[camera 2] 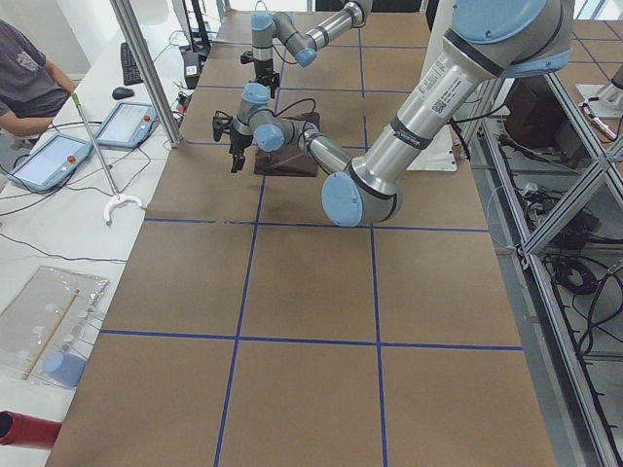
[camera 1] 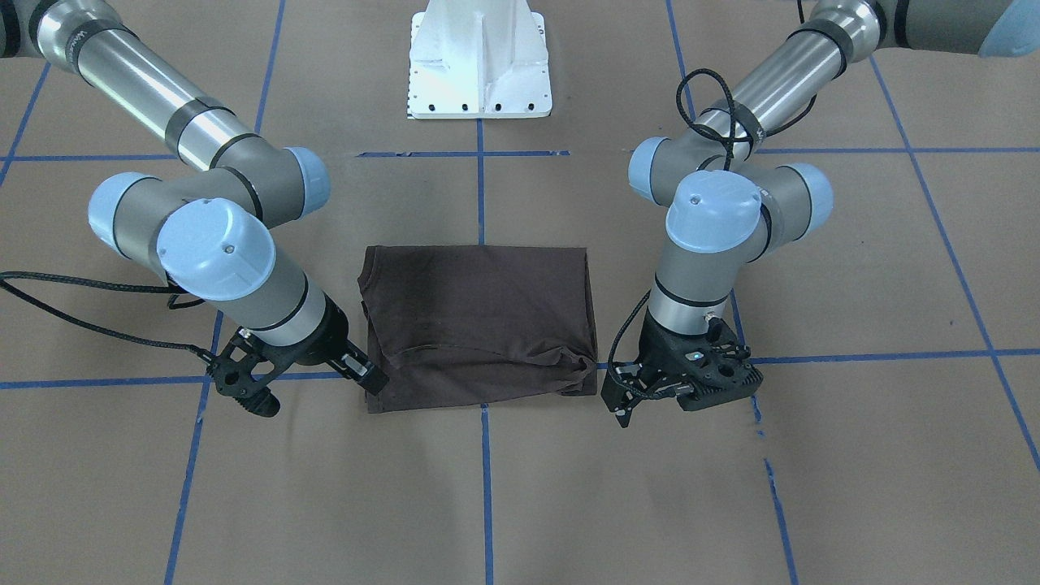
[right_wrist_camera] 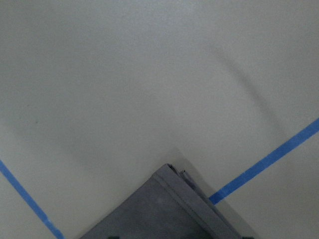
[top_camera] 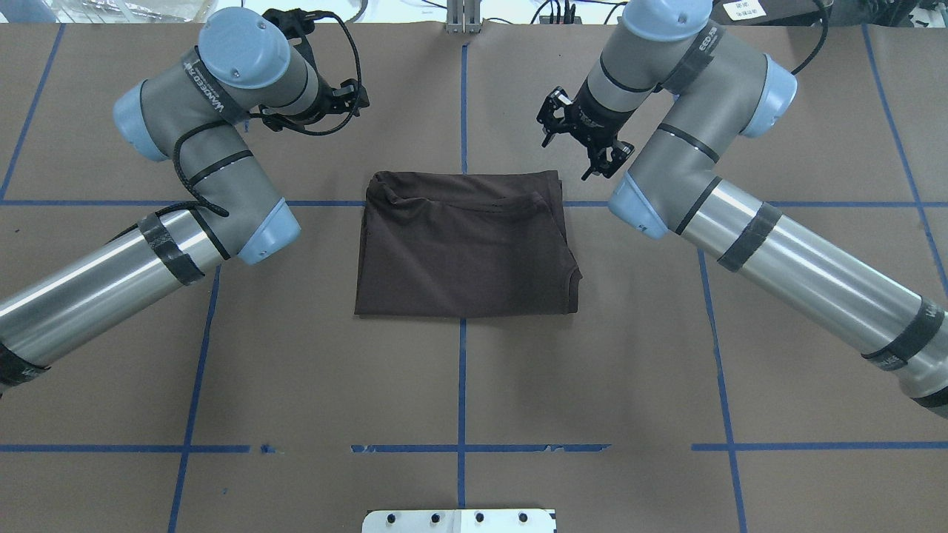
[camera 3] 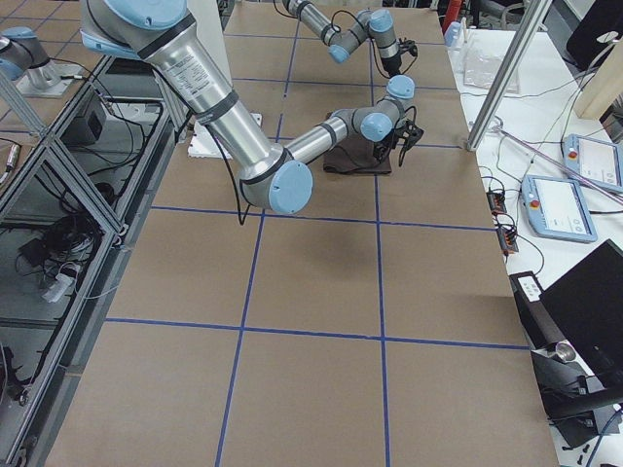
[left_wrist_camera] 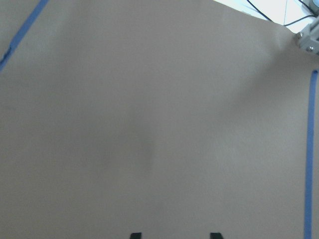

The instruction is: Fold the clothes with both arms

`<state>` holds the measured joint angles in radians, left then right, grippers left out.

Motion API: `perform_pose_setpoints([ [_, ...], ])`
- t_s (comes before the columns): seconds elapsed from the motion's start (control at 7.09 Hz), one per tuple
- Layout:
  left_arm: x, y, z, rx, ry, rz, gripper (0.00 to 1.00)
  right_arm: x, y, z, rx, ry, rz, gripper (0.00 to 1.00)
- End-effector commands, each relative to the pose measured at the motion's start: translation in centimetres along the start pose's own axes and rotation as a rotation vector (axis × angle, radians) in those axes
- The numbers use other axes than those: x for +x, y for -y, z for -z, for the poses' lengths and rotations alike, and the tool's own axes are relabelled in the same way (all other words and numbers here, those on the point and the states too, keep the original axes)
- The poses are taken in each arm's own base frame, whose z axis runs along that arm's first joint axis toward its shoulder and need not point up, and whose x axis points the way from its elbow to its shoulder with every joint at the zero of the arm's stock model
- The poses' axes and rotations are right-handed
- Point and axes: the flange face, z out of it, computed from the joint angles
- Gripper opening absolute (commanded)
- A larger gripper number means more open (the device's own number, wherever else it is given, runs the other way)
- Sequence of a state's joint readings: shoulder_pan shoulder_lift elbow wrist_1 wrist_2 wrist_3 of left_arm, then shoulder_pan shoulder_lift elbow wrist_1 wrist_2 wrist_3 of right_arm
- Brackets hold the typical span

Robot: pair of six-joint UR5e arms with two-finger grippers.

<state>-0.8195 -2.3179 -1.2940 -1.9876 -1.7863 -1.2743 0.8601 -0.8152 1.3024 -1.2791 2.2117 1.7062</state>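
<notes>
**Folded shirt at mid-surface, both hands spread and empty**

Matte brown paper covers the surface, flat and faintly creased. Strips of blue tape, frayed and broken in places, rule it into large squares. At the robot's edge stands a white-painted metal base, a ribbed block on a flat plate with a row of bolt holes.

Near the middle of the surface, over a crossing of the tape lines, lies the T-shirt. It is dark brown, a soft dull knit, folded into a compact rectangle several layers thick. Its upper face is mostly smooth. A curved stitched hem runs across the part farther from the robot, and the far corner on the robot's left is bunched into a small rumpled knot. The edge on the robot's right shows a shallow notch where the layers meet.

The right arm is a polished silver tube with grey joints and glossy pale-blue caps, and it bends down toward the shirt's far corner on its side. The right hand, black and open-framed, has its fingers spread wide and holds nothing. One finger stands over that corner in the front view, but it does not touch the cloth. Its wrist camera looks down on the layered corner.

The left arm is built the same way. The left hand sits just beside the bunched corner and grips no cloth. In its wrist view two black fingertips stand apart with only bare paper between them, so it is open and empty.
</notes>
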Motion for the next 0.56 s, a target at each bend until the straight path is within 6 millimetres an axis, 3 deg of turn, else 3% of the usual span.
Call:
perform_pose_setpoints([
  [0.0,-2.5,1.6,2.3,-0.075,-0.049,-0.054,1.0,-0.2,0.3,3.3,-0.024,0.035,0.007,1.0],
  [0.14,-7.6,4.5,5.3,-0.082,-0.075,-0.139,1.0,0.4,1.6,5.9,0.0,0.055,0.041,1.0],
  [0.28,-14.1,7.7,8.1,-0.078,-0.081,-0.225,1.0,2.2,3.3,8.0,0.033,0.012,0.11,1.0],
  [0.42,-20.0,10.2,10.4,-0.052,-0.057,-0.303,1.0,4.4,6.6,10.6,0.071,-0.048,0.188,1.0],
])
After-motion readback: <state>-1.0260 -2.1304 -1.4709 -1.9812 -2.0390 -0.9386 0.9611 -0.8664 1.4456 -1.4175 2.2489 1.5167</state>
